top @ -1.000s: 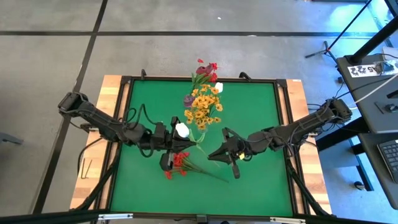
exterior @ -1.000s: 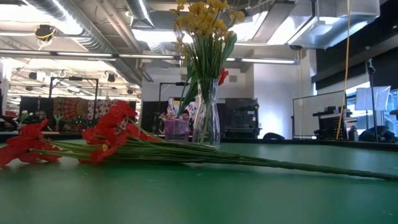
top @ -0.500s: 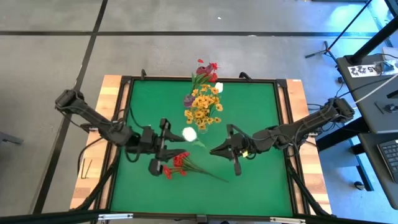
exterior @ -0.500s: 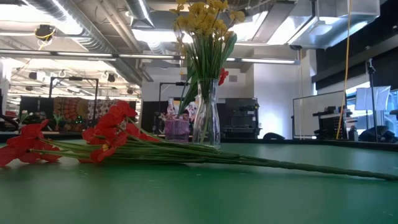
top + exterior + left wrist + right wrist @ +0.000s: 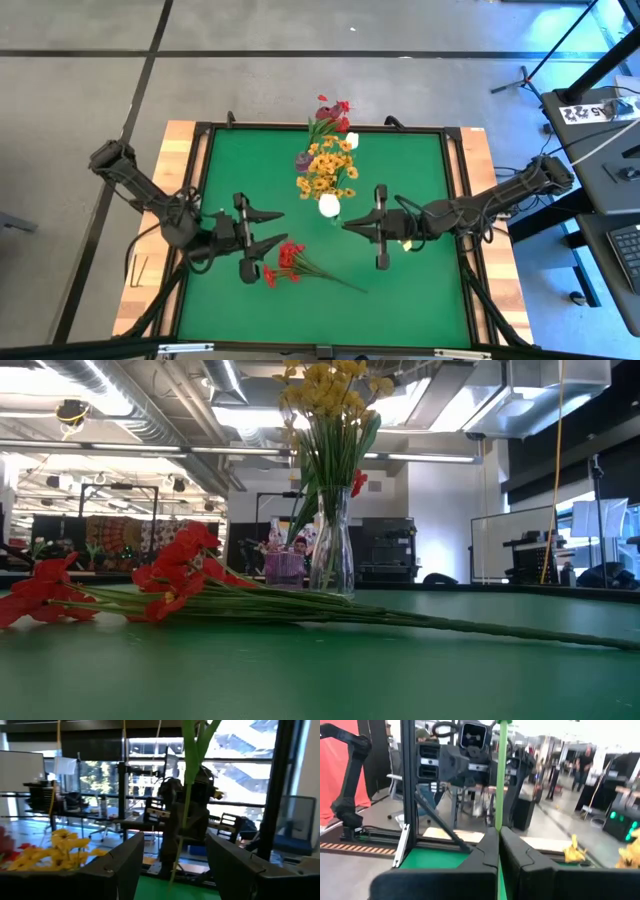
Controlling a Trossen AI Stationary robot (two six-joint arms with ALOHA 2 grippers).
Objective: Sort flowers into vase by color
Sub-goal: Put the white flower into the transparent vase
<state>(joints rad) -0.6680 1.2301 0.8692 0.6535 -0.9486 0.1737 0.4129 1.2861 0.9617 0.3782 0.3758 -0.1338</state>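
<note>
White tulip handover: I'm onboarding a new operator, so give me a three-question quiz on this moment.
1. True or false: the left gripper stands open.
2. Which gripper holds the white tulip? A left, B right, C neither.
3. What lies flat on the table?

Key: 1 true. 2 B: the right gripper is shut on its stem. 3 the red flowers; the yellow flowers stand in the vase.

An industrial lab: exposed ceiling ducts (image 5: 120,405), concrete floor (image 5: 80,100), equipment racks (image 5: 385,550).
</note>
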